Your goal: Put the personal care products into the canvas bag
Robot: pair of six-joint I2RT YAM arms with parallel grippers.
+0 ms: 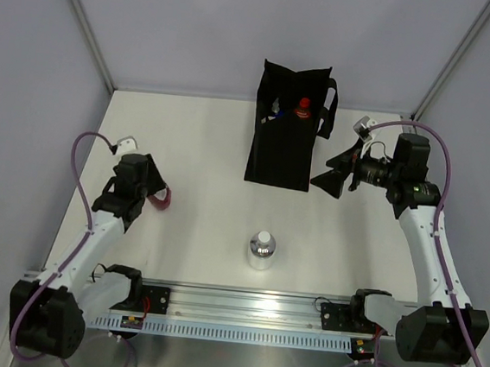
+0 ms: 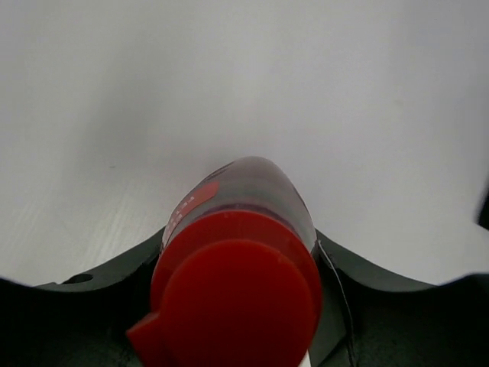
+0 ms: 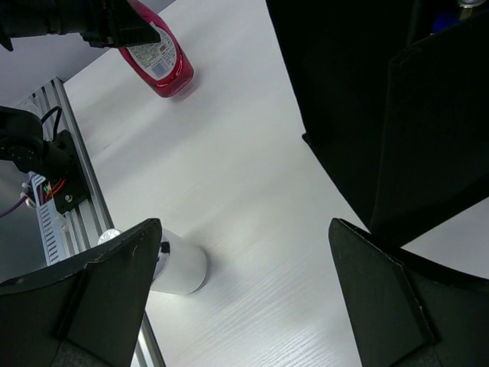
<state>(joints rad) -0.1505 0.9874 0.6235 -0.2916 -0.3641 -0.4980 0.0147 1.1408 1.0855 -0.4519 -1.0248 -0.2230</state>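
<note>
The black canvas bag (image 1: 281, 144) stands upright at the back centre, with a red cap (image 1: 302, 108) and a blue cap (image 1: 278, 114) showing in its open top. My left gripper (image 1: 152, 194) is shut on a red bottle (image 1: 163, 199) low over the table at the left. In the left wrist view the bottle's red cap (image 2: 237, 290) fills the space between the jaws. A white-capped white bottle (image 1: 261, 248) stands at the front centre. My right gripper (image 1: 336, 180) is open and empty just right of the bag. The right wrist view shows the bag (image 3: 359, 92), the white bottle (image 3: 179, 267) and the red bottle (image 3: 162, 60).
An aluminium rail (image 1: 250, 310) with the arm bases runs along the near edge. Grey walls close in the table at the left, back and right. A small white fitting (image 1: 125, 143) sits on each gripper.
</note>
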